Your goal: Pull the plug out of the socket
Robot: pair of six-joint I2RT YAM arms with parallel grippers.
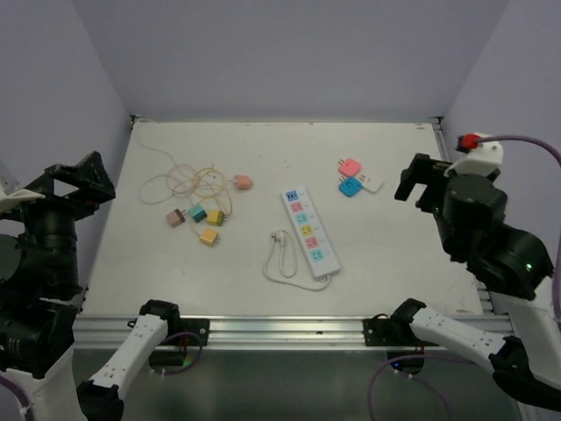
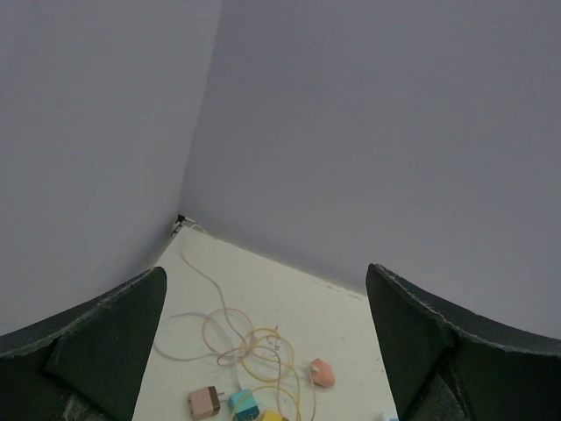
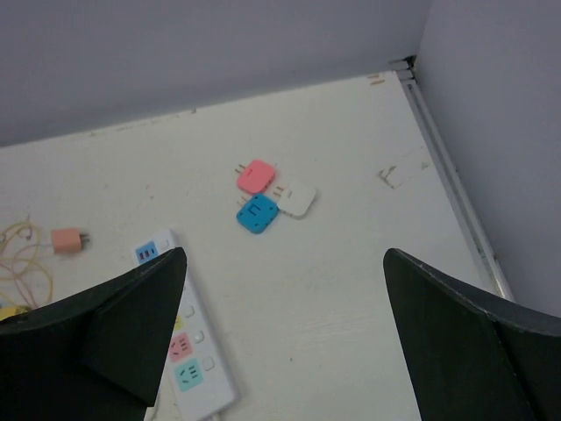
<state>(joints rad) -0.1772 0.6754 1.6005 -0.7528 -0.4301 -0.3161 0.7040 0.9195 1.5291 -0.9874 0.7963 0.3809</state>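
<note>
Both my arms are up and back at the two sides of the table, and neither holds anything: my left gripper (image 2: 267, 269) has its fingers spread wide off the table's left edge, and my right gripper (image 3: 282, 254) is just as wide apart over the right half. The socket (image 1: 309, 232) lies flat near the middle of the table (image 1: 412, 254), slanting from far-left to near-right, well apart from both of my hands. It is a long, hard white plastic bar with rounded corners and a row of small pastel faces in blue, teal, pink and yellow. Its short white cord (image 1: 282, 261), smooth and rubbery by the look of it, curls in a loop just beside its near left side. I can find no plug standing in any of those faces, so I judge the pull either finished or without a target. If a plug is seated there and too low for me to see, the next move would call for one hand to pin the light strip down while the other pinches the plug body and draws it straight up. Loose pieces lie around: a pink plug (image 1: 350, 167), a blue plug (image 1: 350, 186) and a white plug (image 1: 372, 183), flat squarish blocks touching one another at the far right. On the left, a tangle of thin cords (image 1: 188, 182) runs to small cube-shaped plugs in brown, teal and yellow
</note>
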